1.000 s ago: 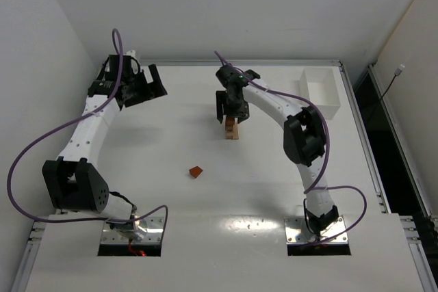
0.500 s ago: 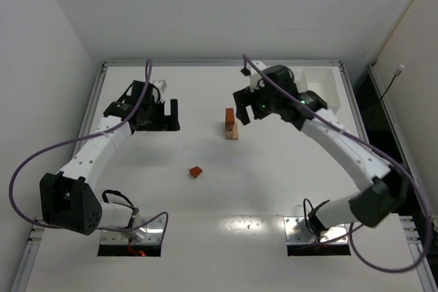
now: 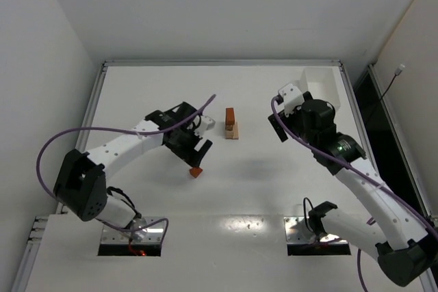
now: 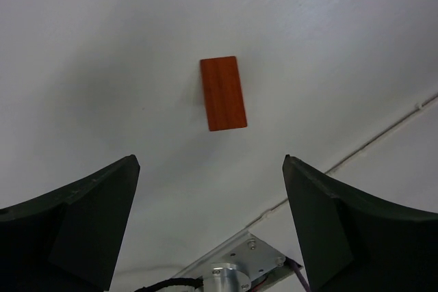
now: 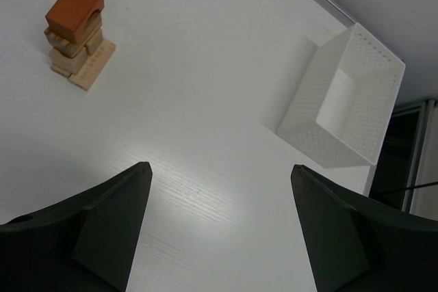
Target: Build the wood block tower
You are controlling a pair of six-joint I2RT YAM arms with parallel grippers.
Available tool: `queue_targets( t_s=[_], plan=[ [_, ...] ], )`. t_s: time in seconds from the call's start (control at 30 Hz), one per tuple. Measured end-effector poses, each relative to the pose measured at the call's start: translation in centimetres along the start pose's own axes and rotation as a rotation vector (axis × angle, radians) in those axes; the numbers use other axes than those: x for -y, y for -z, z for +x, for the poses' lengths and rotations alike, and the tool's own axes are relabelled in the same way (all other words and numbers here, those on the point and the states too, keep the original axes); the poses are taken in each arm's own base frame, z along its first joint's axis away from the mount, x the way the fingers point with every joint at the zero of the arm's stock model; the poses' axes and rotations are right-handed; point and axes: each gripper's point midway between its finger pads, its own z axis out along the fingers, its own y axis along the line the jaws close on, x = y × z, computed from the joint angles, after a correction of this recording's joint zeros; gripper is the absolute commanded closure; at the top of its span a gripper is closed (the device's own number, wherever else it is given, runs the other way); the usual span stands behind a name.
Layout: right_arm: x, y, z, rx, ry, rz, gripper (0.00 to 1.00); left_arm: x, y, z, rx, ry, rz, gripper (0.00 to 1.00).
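Reddish-brown block (image 4: 222,94) lies just ahead of the left gripper (image 4: 209,169) — spread wide, empty — its long axis across the closing line; the right gripper (image 5: 220,176), also wide, sits well apart

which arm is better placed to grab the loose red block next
Left. The left claw, open, hangs above the loose reddish block; the right claw, also open, sits off between the tower and the tray.

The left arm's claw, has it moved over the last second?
Yes. The left gripper has swung from the far-left corner toward the table's middle, now open above the loose red block, left of the wood block tower.
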Motion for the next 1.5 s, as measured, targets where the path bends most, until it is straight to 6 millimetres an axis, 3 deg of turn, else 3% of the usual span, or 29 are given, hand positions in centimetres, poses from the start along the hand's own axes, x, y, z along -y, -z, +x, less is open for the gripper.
queue_targets(
  t_s=[0.2,0.33,0.57,0.87,1.1,1.5],
  plan=[
    [1.5,1.7,-0.2,0.033,-0.017,0.063,0.20,2.7,-2.3,-0.2,-0.105,-0.112,0.058,0.26],
    [2.6,2.7,0.3,0.030,-0.037,0.105,0.20,2.7,-3.5,0.4,-0.170,-0.112,0.066,0.35],
    [4.0,3.3,1.4,0.001,-0.061,0.147,0.20,2.6,-4.3,1.5,-0.229,-0.106,0.072,0.38],
    [4.4,3.4,2.3,-0.030,-0.085,0.160,0.20,2.4,-6.1,2.8,-0.311,-0.094,0.076,0.41],
    [4.1,3.4,2.4,-0.031,-0.088,0.142,0.20,2.5,-6.7,2.4,-0.325,-0.084,0.081,0.55],
    [3.8,3.2,2.5,-0.036,-0.090,0.128,0.20,2.5,-6.9,2.0,-0.321,-0.084,0.078,0.55]
  ],
)
